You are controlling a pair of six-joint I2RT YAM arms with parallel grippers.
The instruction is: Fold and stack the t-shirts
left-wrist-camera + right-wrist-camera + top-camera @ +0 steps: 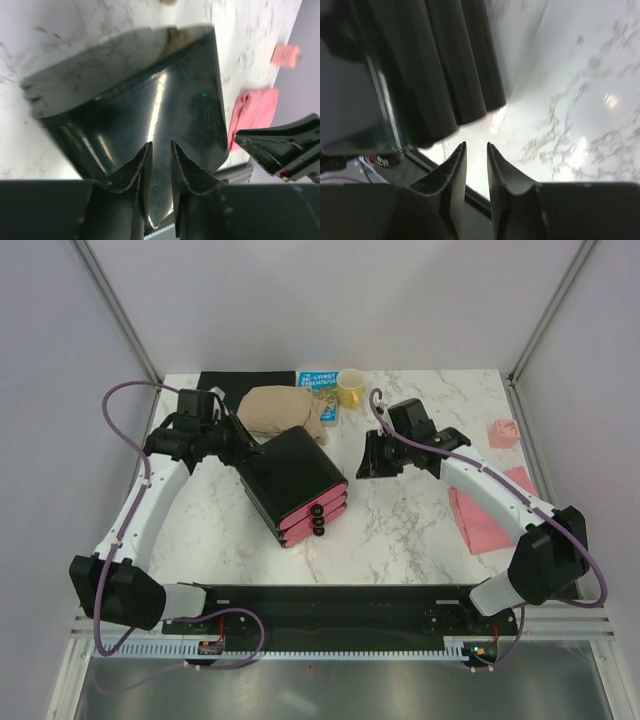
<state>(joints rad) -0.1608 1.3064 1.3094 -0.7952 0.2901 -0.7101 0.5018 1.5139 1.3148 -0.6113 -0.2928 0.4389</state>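
The left gripper [160, 150] is seen with its jaws slightly parted and nothing between them. It is held just over the far left corner of the black top of the pink-and-black drawer box [295, 475], and whether it touches the box cannot be told. The tan t-shirt [280, 408] is found close by, to the far right of this gripper, bundled into a rounded, folded lump. Its near edge is set right against the far side of the drawer box, though contact cannot be confirmed.

The right gripper [476, 147] is likewise released, with a narrow gap between its fingers and nothing held. It is poised above the bare marble table [400, 530], just right of the drawer box. The pink t-shirt [485, 520] is laid flat well apart from this gripper, on its near right, at the right edge of the table, and is partly covered by the right arm in the overhead view.

The two shirts are kept well apart, with the right gripper between them. A yellow mug [350, 390] and a blue book [320, 395] are placed at the far edge of the table beside the tan shirt, and a small pink block [503, 433] is seen on the far side of the pink shirt.
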